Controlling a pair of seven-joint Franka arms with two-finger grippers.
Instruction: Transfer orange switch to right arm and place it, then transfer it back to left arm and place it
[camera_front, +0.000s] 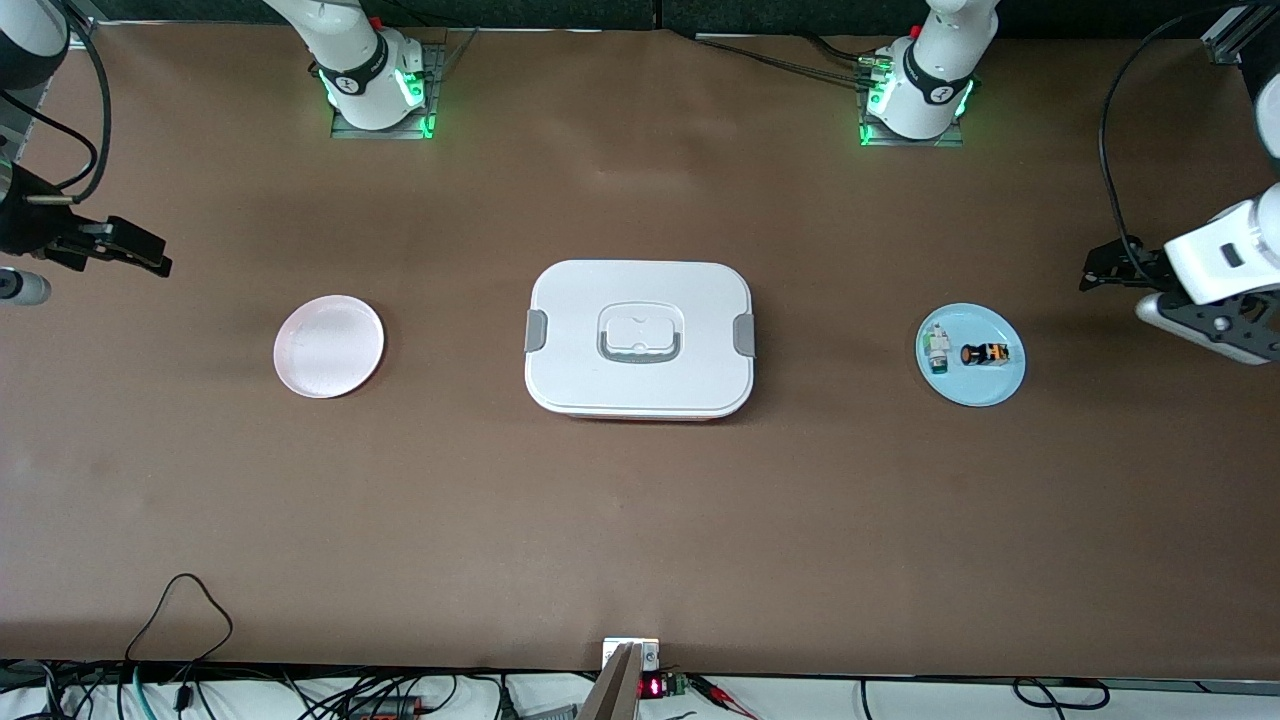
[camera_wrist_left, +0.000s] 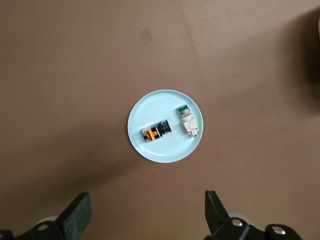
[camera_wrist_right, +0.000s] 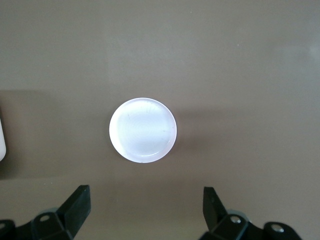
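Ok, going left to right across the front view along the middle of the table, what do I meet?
Round pink plate → large white lidded box → small white-and-green component → black-and-orange switch, both on the round light-blue plate.

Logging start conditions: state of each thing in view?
orange switch: lying on blue plate, untouched
white-and-green component: on the same plate, beside it
box: lid on
pink plate: bare
left gripper: jaws open, above blue plate
right gripper: jaws open, above pink plate

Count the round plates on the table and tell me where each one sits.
2. The pale pink plate lies toward the right arm's end of the table, the light blue plate toward the left arm's end, with the white box between them. None appears hidden.
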